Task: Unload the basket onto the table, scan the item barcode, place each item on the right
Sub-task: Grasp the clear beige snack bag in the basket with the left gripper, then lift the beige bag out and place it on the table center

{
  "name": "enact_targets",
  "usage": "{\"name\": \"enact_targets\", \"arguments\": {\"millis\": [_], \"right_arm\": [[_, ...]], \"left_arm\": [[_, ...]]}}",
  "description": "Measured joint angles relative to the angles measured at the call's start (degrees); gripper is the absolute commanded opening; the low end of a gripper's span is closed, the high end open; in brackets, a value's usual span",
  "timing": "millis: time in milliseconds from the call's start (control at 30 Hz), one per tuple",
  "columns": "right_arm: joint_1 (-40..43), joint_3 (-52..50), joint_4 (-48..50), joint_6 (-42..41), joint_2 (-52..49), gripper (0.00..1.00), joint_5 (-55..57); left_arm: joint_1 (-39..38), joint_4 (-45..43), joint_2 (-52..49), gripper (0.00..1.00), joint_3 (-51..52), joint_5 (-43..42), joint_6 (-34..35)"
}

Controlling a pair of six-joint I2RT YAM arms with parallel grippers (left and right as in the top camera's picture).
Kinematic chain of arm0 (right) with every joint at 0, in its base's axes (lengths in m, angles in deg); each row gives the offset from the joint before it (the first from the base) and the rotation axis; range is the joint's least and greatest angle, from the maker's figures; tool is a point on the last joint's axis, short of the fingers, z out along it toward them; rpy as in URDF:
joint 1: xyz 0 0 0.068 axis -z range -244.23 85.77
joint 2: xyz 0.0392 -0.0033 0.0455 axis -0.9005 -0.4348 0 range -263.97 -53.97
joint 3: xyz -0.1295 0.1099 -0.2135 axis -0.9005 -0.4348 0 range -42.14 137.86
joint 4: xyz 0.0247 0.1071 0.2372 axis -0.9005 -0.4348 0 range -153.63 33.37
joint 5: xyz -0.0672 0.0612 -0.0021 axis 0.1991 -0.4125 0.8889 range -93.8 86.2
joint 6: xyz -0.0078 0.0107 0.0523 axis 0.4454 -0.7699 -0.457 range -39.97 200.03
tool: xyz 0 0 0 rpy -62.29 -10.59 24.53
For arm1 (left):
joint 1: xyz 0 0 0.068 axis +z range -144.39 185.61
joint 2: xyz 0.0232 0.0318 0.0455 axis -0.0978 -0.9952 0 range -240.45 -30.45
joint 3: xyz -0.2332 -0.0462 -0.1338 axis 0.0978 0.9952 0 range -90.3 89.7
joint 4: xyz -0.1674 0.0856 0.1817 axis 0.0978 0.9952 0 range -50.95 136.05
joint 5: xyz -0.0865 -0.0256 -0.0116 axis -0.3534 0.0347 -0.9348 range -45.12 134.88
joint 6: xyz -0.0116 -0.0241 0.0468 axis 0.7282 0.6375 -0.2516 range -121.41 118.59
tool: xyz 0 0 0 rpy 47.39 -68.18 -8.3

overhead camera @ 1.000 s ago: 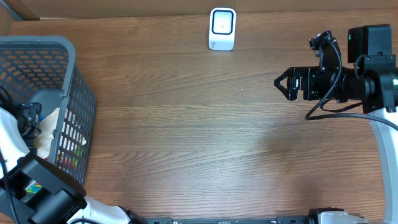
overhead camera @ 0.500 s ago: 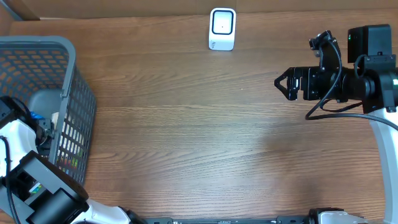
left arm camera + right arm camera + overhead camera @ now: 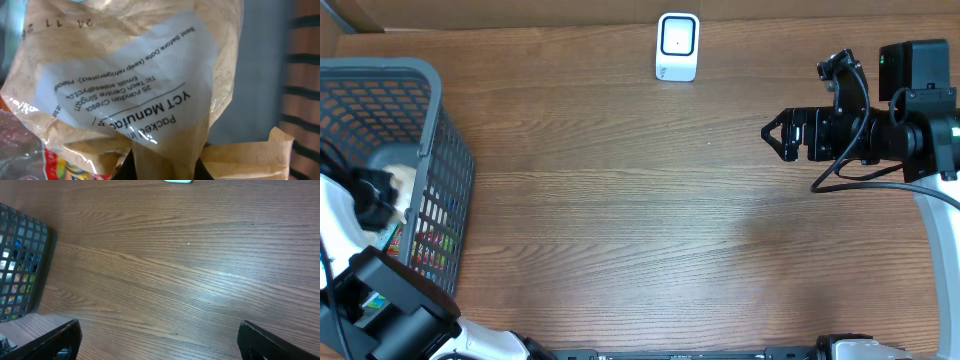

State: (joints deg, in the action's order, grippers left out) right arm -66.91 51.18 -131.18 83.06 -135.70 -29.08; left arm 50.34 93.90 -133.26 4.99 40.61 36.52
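Mock shop checkout laid out on robot test bench. Wood-grain table (image 3: 640, 220). Small white barcode scanner (image 3: 677, 46) standing at far edge. Grey plastic shopping basket (image 3: 380, 68) at left end, bright wrapped goods showing through mesh. Brown paper packet (image 3: 150, 75) with white printed label: best-before line, packer's name, address. Black robot arm (image 3: 880, 135) with loose cables over right end. Cardboard (image 3: 520, 10) along back edge.

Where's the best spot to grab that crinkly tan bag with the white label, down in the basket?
Pinch a loose fold of the bag, coming straight down from above. The basket walls block any sideways approach, and the soft, crumpled wrapper bunches into ridges that narrow jaws can probably close on.
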Motion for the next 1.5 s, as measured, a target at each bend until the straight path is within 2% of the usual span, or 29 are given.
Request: {"name": "enact_targets", "arguments": {"millis": [233,367,467,600,733,933,1033,1167,1300,1500], "right_arm": [[0.00,0.00,0.39,-0.02,-0.07,1.00,-0.02],[0.00,0.00,0.98,-0.02,-0.11,1.00,0.00],[0.00,0.00,1.81,-0.02,-0.13,1.00,0.00],[0.00,0.00,1.79,0.00,-0.13,1.00,-0.02],[0.00,0.00,1.64,0.00,-0.15,1.00,0.00],[0.00,0.00,1.95,0.00,-0.17,1.00,0.00],[0.00,0.00,2.32,0.00,-0.20,1.00,0.00],[0.00,0.00,2.47,0.00,-0.20,1.00,-0.02],[0.00,0.00,2.49,0.02,-0.20,1.00,0.00],[0.00,0.00,2.47,0.00,-0.20,1.00,0.00]], "left_arm": [[0.00,17.00,-0.35,0.04,-24.72,-4.79,-7.91],[-0.55,24.57,-0.26,0.04,-38.14,-12.11,-13.42],[-3.02,27.39,0.26,0.04,-45.13,-18.40,-16.15],[-11.96,28.33,3.10,0.04,-49.64,-23.32,-19.02],[-23.02,33.35,5.44,0.04,-50.38,-21.70,-20.41],[-43.08,40.76,4.48,0.04,-44.98,-6.49,-20.31],[-50.97,38.56,1.62,0.04,-37.46,-0.66,-18.82],[-57.02,30.10,-3.37,0.04,-27.34,2.67,-17.25],[-61.46,23.76,-9.73,0.04,-20.90,1.66,-16.68],[-66.95,19.85,-19.82,0.04,-19.56,-0.72,-16.00]]}}
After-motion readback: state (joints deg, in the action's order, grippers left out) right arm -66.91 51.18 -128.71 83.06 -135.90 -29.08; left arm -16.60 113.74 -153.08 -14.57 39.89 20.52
